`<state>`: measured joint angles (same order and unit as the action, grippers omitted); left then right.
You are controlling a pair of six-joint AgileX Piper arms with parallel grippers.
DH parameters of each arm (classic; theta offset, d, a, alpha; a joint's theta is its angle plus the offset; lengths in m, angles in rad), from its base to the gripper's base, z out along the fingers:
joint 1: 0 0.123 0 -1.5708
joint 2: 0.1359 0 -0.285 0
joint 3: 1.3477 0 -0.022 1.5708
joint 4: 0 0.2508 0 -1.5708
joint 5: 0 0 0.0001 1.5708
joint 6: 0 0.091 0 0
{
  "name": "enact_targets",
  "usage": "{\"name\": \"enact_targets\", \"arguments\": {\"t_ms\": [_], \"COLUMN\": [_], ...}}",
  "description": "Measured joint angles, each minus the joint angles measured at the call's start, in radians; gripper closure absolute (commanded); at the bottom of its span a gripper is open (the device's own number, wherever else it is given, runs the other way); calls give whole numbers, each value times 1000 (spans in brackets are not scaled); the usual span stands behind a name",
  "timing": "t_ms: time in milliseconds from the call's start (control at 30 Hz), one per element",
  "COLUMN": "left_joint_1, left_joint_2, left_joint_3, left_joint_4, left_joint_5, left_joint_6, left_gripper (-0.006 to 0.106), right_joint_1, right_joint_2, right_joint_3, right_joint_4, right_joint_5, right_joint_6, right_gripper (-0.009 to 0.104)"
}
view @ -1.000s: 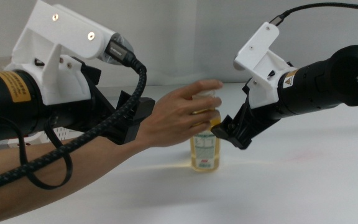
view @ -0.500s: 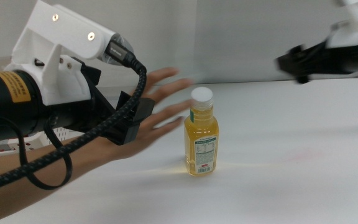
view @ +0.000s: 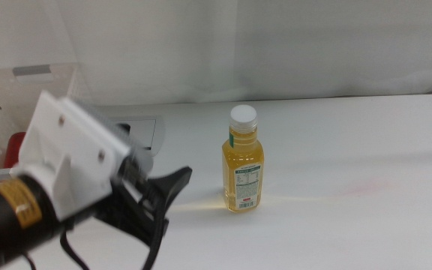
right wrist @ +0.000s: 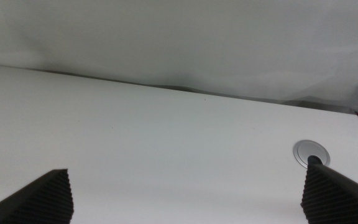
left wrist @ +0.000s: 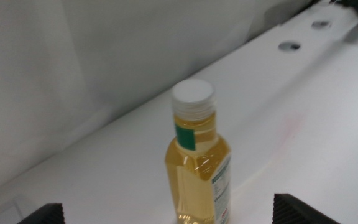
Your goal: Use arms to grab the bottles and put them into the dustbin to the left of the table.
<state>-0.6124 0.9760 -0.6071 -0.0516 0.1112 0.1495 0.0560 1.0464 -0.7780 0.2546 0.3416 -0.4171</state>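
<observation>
Yellow tea bottle point(view: 242, 160) stands upright mid-table point(view: 351, 150), untouched. Left gripper point(left wrist: 179, 214) is spread wide w/ nothing held, lined up on it, prob. for grabbing. Right gripper point(right wrist: 191, 199) also wide, empty, off to the side.

White table point(view: 351, 150) carries 1 upright tea bottle point(view: 243, 161) (white-capped)

You have bare table point(view: 351, 150) on every side of the yellow tea bottle point(view: 242, 161); only your left gripper point(view: 172, 187), jaws spread, sits near it, toward the dustbin point(view: 21, 112).
</observation>
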Motion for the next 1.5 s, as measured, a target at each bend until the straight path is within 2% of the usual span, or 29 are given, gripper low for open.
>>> {"name": "enact_targets", "arguments": {"t_ms": [433,667,867,1000,1267,1500], "left_joint_1": [-62,-62,-62,-62,-62,-62], "left_joint_2": [-3,152,438,591,806,914], "left_joint_3": [310,387,385,358,235,96], "left_joint_4": [0,0,0,-2,7,86], "left_joint_5": [-424,-652,-950,-1065,-1159,-1158], "left_joint_6": [-76,-92,-137,-177,-219,-244], "left_gripper": [14,14,14,14,14,14], "right_joint_1": [0,0,0,0,0,0], "right_joint_2": [-104,-104,-104,-104,-104,-104], "right_joint_3": [123,123,123,123,123,123], "right_joint_4": [0,0,0,0,0,0], "right_joint_5": [-32,-50,-50,-50,-52,-54], "right_joint_6": [0,0,0,0,3,3], "right_gripper": [-5,-5,-5,-5,-5,-5]}}
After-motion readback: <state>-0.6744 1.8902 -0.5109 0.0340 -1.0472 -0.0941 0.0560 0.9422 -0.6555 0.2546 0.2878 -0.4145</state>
